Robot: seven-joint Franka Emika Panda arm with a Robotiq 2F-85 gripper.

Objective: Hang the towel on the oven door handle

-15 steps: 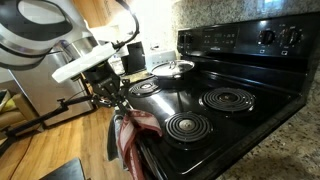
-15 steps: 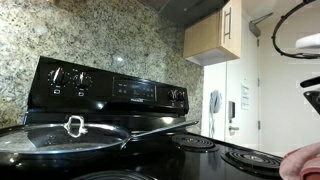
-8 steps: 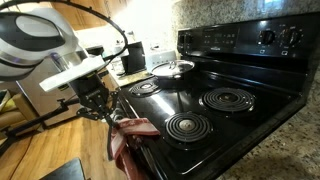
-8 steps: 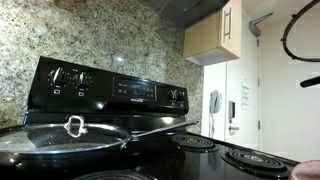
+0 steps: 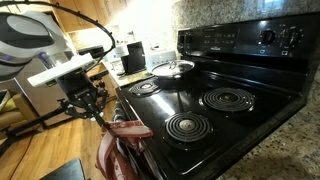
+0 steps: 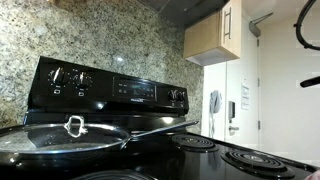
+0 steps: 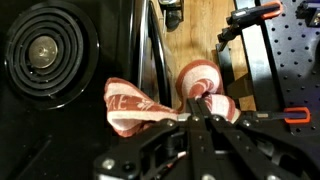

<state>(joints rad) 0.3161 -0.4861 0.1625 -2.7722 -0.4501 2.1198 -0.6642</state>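
The gripper (image 7: pixel 197 113) is clamped shut on the brick-red towel (image 7: pixel 130 104), pinched around mid-cloth just off the front edge of the stove (image 5: pixel 215 100). One end of the towel is laid on the stove's front lip below the burner (image 7: pixel 45 50). The rest is draped out across the oven door handle (image 7: pixel 158 50) and bunched up beyond the stove's front, though actual contact with the bar can't be made out.
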